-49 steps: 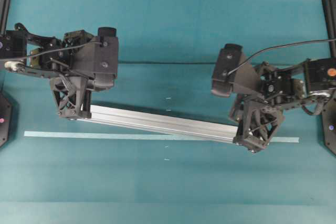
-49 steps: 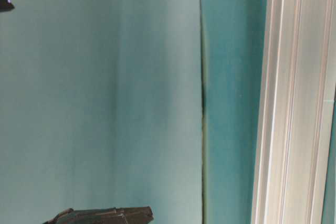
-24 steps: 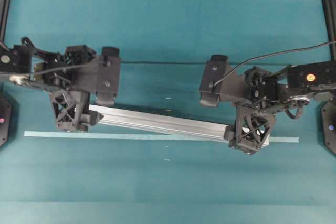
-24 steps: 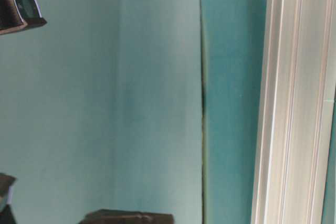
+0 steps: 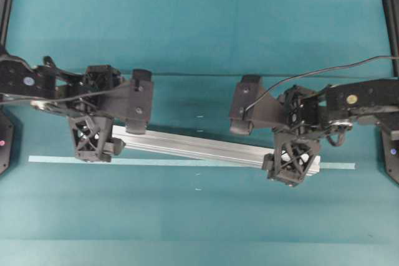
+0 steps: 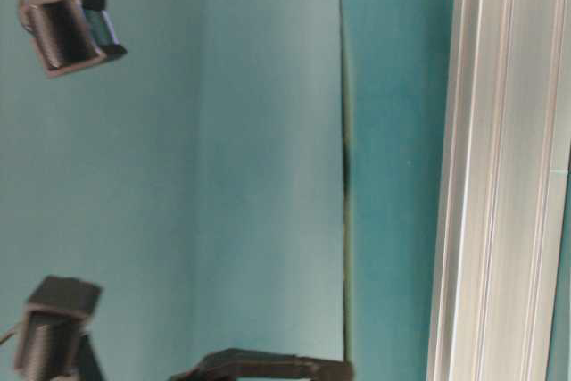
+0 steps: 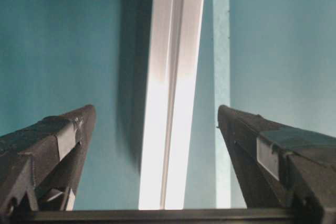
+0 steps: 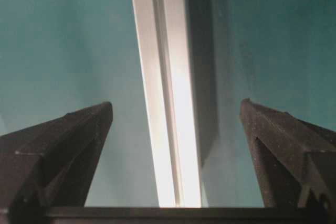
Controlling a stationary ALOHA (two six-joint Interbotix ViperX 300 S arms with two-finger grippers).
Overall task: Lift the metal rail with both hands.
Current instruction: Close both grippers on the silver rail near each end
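We see the rail (image 5: pixel 199 147) lying flat on the teal surface (image 5: pixel 199 29), about midway between the far and near edges and slanting a little, its left end farther from us than its right. Over the left end hangs the left gripper (image 5: pixel 93 140), jaws spread wide; from its wrist camera the two fingers (image 7: pixel 50 145) stand well apart on either side of the rail (image 7: pixel 170 103), touching nothing. And at the other end, the right gripper (image 5: pixel 292 161) sits over the rail's right tip, likewise gaping; its own camera shows the rail (image 8: pixel 168 103) running straight up the gap with clear teal on both sides. So neither gripper has a hold on it, and the bar casts only a tight shadow along its side. A thin pale tape strip (image 5: pixel 62 159) runs left to right beneath it, crossing under near the right end. From table level the rail (image 6: pixel 504 167) fills the right edge of the view.
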